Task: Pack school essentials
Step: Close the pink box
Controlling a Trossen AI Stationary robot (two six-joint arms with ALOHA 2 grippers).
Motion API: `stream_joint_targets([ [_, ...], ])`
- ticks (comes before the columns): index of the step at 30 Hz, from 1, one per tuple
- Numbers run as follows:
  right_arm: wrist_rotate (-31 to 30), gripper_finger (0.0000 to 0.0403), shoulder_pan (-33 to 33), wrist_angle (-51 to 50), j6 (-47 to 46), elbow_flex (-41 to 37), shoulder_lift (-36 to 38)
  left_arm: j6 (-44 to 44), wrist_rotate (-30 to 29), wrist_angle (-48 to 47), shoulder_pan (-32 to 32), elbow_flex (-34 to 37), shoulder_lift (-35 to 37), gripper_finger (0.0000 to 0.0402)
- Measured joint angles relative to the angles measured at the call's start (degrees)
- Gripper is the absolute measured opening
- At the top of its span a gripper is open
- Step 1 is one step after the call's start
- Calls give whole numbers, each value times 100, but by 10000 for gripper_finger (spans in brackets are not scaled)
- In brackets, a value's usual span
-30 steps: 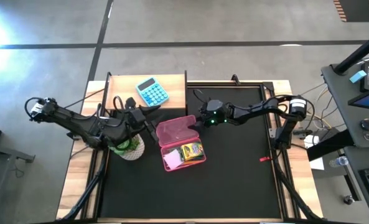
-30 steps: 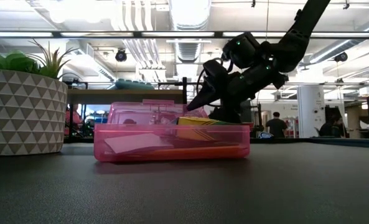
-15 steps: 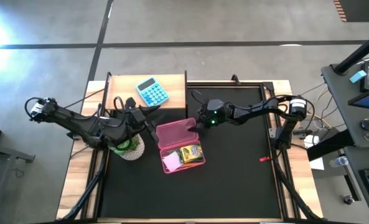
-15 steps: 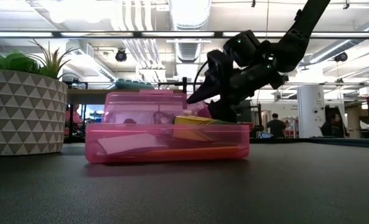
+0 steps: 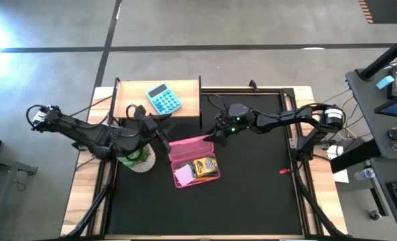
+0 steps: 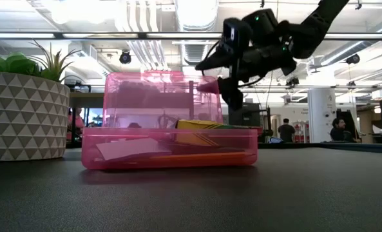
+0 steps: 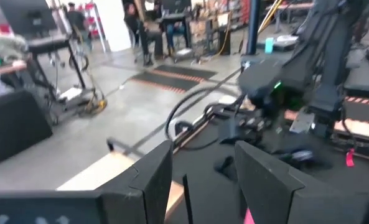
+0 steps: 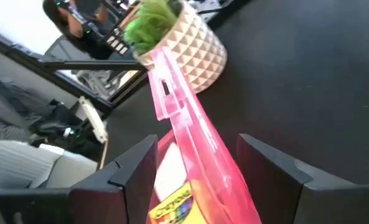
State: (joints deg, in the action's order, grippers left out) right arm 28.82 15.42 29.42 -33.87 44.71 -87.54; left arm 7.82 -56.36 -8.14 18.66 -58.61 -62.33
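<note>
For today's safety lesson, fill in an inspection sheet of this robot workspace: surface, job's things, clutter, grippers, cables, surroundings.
Surface: black mat on a wooden table.
Job's things: pink pencil case, lid raised upright; crayon box and white note pad inside.
Clutter: light-blue calculator; potted plant.
Grippers: right gripper at the lid's edge, fingers astride it; left gripper waits above the plant, fingers apart.
Cables: black cables behind the right gripper.
Surroundings: concrete floor, desks; people in the room behind.
</note>
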Motion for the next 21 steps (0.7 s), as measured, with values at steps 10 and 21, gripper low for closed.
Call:
stream_joint_targets([
  [10, 17, 209, -660, -197, -96, 0, 23, 1377, 51, -973, -136, 114, -22, 157],
  [21, -5, 209, -1196, -207, -684, 0, 21, 2411, 802, -1229, -145, 581, -167, 157],
])
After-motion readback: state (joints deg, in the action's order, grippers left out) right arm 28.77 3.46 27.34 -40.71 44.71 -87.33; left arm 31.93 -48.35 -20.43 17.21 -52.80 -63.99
